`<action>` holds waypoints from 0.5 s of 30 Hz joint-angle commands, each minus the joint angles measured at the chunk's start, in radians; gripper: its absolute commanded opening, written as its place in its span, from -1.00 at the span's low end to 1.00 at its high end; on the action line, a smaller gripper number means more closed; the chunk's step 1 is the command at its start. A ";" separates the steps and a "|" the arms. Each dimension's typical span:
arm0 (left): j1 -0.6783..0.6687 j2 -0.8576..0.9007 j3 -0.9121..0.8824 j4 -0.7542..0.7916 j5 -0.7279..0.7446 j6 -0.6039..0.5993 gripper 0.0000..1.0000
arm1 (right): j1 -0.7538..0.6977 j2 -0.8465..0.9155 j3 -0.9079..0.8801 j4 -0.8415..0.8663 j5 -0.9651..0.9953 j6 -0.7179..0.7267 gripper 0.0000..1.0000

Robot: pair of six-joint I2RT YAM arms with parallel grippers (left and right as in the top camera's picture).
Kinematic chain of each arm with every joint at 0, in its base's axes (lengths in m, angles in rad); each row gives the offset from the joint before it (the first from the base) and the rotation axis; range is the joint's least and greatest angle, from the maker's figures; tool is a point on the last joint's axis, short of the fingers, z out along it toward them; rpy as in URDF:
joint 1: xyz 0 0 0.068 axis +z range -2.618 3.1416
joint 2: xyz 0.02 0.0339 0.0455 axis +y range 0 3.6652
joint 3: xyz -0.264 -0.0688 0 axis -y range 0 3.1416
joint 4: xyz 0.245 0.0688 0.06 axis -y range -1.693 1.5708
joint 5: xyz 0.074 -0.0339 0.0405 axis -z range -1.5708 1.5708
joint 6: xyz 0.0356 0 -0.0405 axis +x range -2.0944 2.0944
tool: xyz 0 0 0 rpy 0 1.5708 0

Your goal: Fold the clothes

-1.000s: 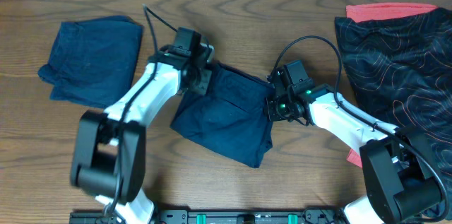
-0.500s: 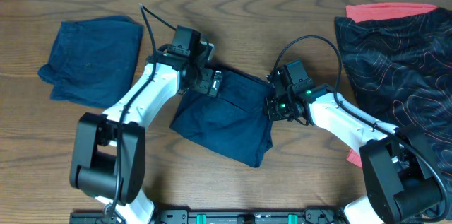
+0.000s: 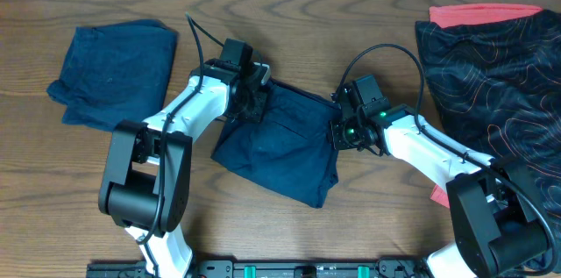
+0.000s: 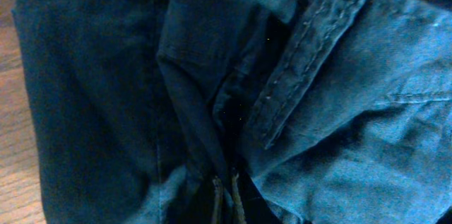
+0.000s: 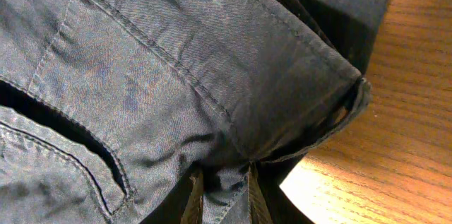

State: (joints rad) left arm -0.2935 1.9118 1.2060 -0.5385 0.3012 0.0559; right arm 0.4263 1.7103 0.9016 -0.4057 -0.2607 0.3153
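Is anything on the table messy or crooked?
Yes. The blue shorts in the middle lie crooked on the table, bunched up where the left gripper pinches their top edge, with the right gripper part open at their right edge. The patterned cloth on the right is a loose, unfolded heap. The blue garment at left lies flat and folded.

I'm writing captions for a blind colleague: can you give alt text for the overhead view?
The left arm and right arm reach to opposite edges of a rumpled navy garment at the centre of a wooden table. A folded navy garment lies far left; a black patterned cloth over red fabric lies far right.
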 commanded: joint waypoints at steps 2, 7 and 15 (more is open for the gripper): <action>0.003 -0.019 0.006 -0.018 -0.033 0.001 -0.88 | 0.011 -0.003 -0.002 0.000 0.025 0.010 -0.59; 0.016 -0.097 0.009 -0.043 -0.264 -0.156 -0.88 | 0.011 -0.003 -0.002 -0.002 0.026 0.010 -0.60; 0.023 -0.127 -0.001 -0.043 -0.389 -0.341 -0.88 | 0.011 -0.003 -0.002 -0.005 0.029 0.010 -0.59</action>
State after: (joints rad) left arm -0.2764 1.7855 1.2060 -0.5762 0.0120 -0.1833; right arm 0.4263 1.7103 0.9016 -0.4072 -0.2451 0.3153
